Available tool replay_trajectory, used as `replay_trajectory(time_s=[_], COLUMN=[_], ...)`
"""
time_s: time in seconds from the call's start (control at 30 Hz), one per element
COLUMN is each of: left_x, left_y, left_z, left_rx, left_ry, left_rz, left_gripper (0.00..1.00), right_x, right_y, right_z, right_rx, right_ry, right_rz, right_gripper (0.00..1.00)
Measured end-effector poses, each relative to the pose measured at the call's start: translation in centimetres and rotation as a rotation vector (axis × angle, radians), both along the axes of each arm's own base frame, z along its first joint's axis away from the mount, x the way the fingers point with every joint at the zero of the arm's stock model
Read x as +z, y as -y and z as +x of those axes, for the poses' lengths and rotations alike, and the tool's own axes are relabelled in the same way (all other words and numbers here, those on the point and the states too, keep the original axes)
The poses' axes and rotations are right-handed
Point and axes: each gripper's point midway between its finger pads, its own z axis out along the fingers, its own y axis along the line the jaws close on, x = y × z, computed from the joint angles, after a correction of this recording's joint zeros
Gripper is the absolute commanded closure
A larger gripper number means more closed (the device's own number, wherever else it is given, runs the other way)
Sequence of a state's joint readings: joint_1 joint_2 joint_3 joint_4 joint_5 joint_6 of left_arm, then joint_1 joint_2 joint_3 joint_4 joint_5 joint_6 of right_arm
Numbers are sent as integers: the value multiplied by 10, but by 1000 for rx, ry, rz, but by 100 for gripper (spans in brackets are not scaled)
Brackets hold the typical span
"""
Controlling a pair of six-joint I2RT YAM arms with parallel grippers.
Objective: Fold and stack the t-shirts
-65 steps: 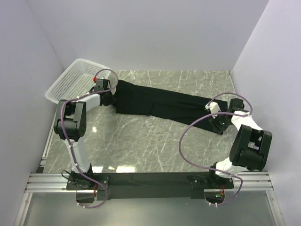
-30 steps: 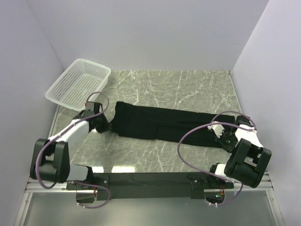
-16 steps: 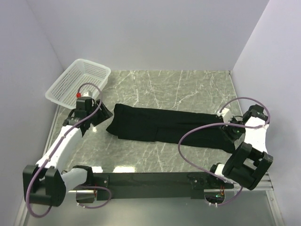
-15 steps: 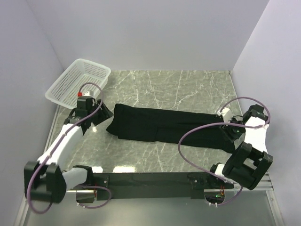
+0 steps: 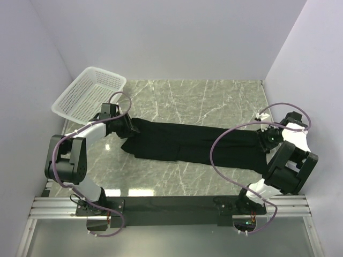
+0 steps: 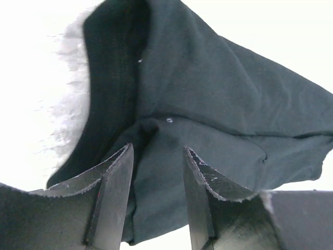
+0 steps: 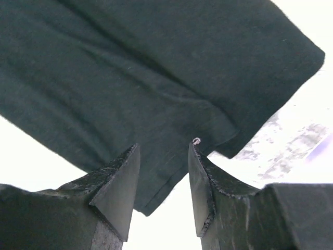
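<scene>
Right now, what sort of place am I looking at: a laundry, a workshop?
Probably a robot test cell, not a laundry: plain walls box in a marble-look table, the left arm and right arm are bolted to a rail, with a black t-shirt and a white basket.

One black t-shirt (image 5: pixel 187 142) lay there, maybe more layered in it, cloth too dark to tell. One white basket (image 5: pixel 88 96). One table (image 5: pixel 203 99). Two claws: left claw (image 5: pixel 130 127), right claw (image 5: pixel 263 140).
</scene>
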State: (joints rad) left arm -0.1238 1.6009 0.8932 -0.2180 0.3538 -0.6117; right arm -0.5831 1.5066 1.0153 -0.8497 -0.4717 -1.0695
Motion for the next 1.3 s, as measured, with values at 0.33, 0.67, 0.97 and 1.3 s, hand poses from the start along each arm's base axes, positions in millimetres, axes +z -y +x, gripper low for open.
replay_trajectory(time_s=[0.33, 0.67, 0.97, 1.3], left_x=[4, 16, 24, 27], left_y=[4, -1, -3, -3], left_z=[3, 6, 1, -5], left_rx=[-16, -16, -9, -7], left_ry=[11, 30, 37, 36], left_rz=[-20, 15, 22, 18], left_gripper=[52, 50, 51, 51], right_x=[-11, -29, -28, -9], right_y=[6, 9, 11, 14], right_z=[7, 22, 31, 31], right_rx=[33, 95, 148, 245], right_ry=[-23, -53, -28, 26], right_rz=[-22, -85, -142, -217], right_gripper=[50, 50, 54, 48])
